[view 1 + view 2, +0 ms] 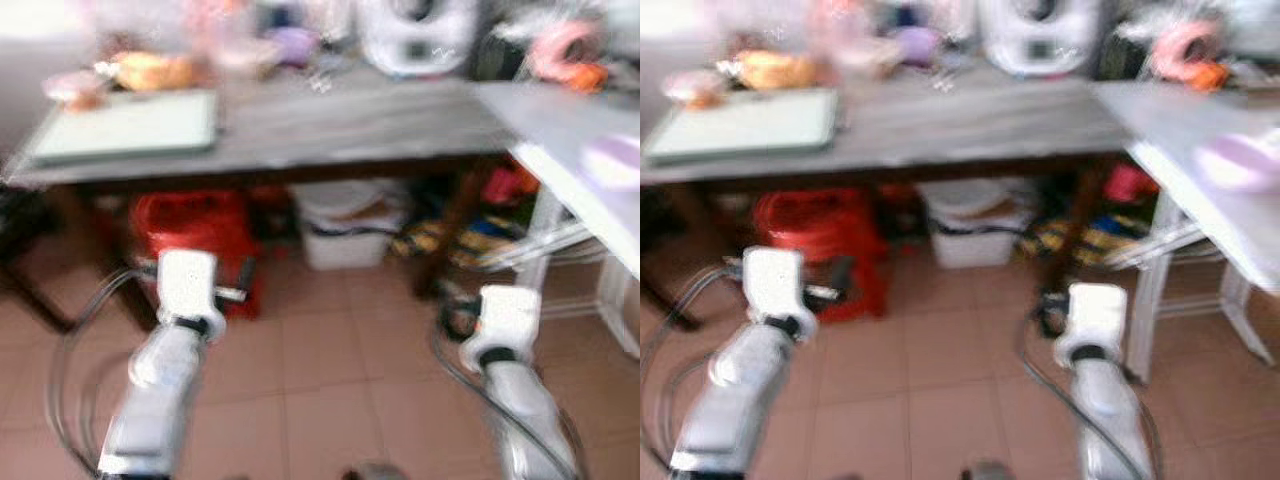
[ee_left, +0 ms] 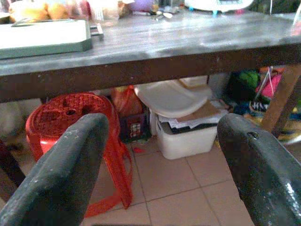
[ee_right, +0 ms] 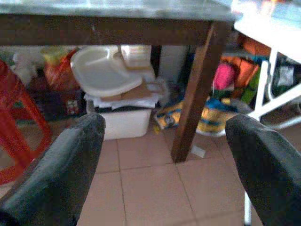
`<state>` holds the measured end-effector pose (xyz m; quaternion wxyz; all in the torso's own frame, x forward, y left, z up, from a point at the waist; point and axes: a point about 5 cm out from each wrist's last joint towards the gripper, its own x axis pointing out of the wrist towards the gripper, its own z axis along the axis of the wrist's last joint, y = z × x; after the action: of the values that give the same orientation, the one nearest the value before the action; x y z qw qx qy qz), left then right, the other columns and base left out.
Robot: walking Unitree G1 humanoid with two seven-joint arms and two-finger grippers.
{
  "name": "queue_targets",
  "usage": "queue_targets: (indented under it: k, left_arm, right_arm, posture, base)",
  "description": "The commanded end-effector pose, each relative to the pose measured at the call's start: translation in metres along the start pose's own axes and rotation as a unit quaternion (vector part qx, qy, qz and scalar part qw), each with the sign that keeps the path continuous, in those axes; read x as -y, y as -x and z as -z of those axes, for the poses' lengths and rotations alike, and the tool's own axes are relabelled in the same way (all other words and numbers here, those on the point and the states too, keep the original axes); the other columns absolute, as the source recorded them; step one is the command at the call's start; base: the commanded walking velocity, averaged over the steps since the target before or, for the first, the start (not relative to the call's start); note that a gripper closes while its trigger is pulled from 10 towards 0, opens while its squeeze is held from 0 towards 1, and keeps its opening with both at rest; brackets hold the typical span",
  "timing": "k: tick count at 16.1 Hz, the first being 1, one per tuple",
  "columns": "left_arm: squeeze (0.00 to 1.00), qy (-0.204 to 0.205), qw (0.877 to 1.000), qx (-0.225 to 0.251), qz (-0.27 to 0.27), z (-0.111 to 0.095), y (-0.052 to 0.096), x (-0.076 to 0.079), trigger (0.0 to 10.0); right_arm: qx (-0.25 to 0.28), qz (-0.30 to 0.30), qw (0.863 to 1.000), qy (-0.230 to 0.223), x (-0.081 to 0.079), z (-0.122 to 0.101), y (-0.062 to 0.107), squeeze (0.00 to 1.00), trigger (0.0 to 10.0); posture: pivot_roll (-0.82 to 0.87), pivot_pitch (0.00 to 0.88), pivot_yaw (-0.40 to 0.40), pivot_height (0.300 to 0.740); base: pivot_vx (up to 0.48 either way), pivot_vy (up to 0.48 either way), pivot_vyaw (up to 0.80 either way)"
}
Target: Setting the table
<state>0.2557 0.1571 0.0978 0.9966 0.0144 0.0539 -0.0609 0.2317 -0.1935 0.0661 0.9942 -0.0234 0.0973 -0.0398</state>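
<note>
A grey-topped wooden table (image 1: pixel 350 125) stands ahead, blurred in the eye views. On its left part lies a pale green board (image 1: pixel 130 128), with wrapped food (image 1: pixel 150 70) behind it and a white appliance (image 1: pixel 415 35) at the back. A purple bowl (image 1: pixel 615 160) rests on the white table at the right. Both silver arms are held low before the table, left arm (image 1: pixel 187 290) and right arm (image 1: pixel 508 320). My left gripper (image 2: pixel 162 136) is open and empty below the table edge. My right gripper (image 3: pixel 164 127) is open and empty too, facing the table leg (image 3: pixel 197 94).
Under the table stand a red plastic stool (image 2: pixel 75 117) and a white bin (image 2: pixel 183 136) topped by a white divided tray (image 2: pixel 169 96), with colourful clutter beside them. A white folding table (image 1: pixel 570 150) juts in on the right. Tiled floor lies between me and the table.
</note>
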Motion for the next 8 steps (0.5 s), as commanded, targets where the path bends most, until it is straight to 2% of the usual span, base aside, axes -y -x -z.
queue_targets:
  k: [1, 3, 7, 8]
  left_arm:
    - [0.0, -0.002, 1.0, 0.007, 0.007, -0.0021, -0.0008, 0.004, 10.0]
    - [0.0, -0.005, 1.0, 0.008, -0.006, -0.0026, -0.0006, 0.0021, 10.0]
    - [0.0, 0.005, 1.0, 0.012, -0.006, -0.0061, -0.0024, 0.0007, 10.0]
    - [0.0, 0.004, 1.0, 0.016, -0.002, -0.0085, -0.0053, 0.0017, 10.0]
  right_arm:
    - [0.011, 0.0, 1.0, 0.0, 0.0029, -0.0049, -0.0015, 0.0, 10.0]
    - [0.012, -0.001, 1.0, 0.0, 0.0031, -0.0055, -0.0013, 0.0, 10.0]
    - [0.013, 0.002, 1.0, 0.006, 0.0045, -0.0077, -0.0005, 0.0, 10.0]
    - [0.016, -0.011, 1.0, 0.011, 0.0007, -0.0092, -0.0027, 0.0, 10.0]
  posture:
    - [-0.03, 0.0, 0.021, 0.74]
    - [-0.03, 0.0, 0.021, 0.74]
    - [-0.03, 0.0, 0.02, 0.74]
    - [-0.03, 0.0, 0.023, 0.74]
  base:
    - [0.0, 0.0, 0.0]
    - [0.0, -0.306, 0.0]
    - [0.0, -0.464, 0.0]
    - [0.0, -0.472, 0.0]
